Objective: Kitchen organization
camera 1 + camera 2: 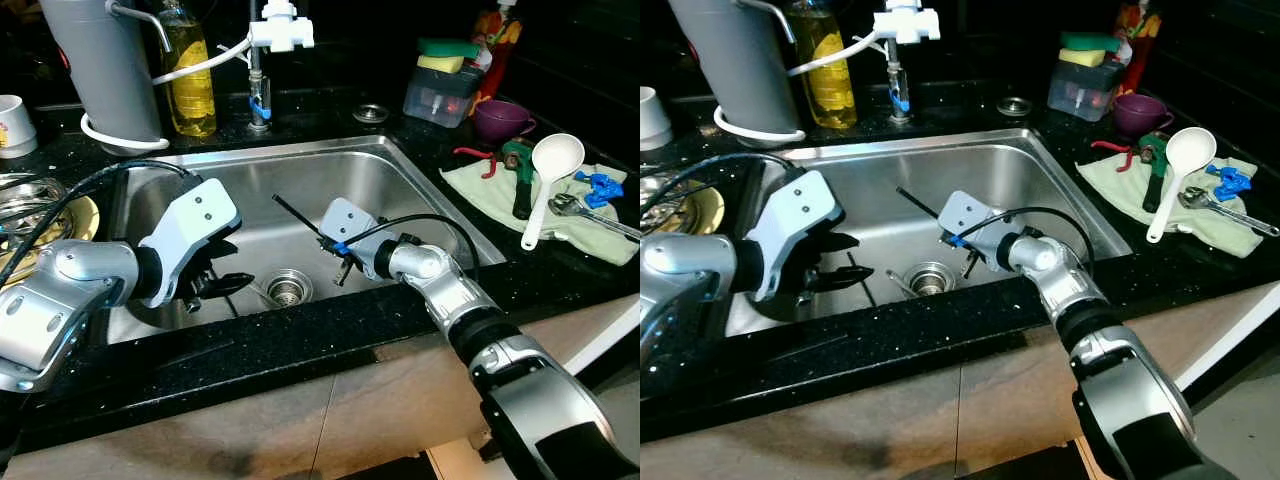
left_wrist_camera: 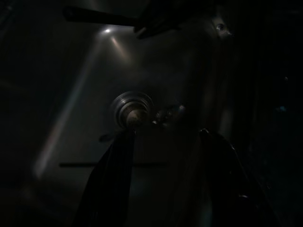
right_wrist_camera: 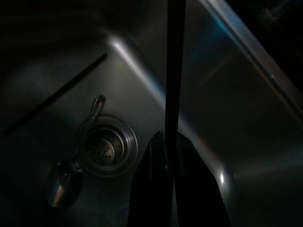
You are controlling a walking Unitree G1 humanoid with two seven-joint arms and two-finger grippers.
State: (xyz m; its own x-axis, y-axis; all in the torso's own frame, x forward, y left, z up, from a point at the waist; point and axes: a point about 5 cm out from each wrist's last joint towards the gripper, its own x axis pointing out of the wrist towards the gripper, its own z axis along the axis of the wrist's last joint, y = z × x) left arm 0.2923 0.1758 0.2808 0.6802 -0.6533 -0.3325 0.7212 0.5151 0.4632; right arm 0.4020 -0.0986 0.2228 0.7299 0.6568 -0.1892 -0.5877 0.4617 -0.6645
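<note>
While pinched in right hand (image 3: 169, 142), chopstick (image 3: 174, 66) sticks up over sink (image 1: 420, 175).

sink (image 1: 440, 200) | spoon (image 3: 66, 175), chopstick (image 3: 57, 94) | counter (image 1: 300, 330) | cloth (image 1: 480, 185)

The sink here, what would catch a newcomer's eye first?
Both robot arms reach down into the steel sink. The right claw is shut on a black chopstick that sticks up over the basin, while the left claw hangs open above the drain. A metal spoon and another chopstick lie beside the drain.
</note>
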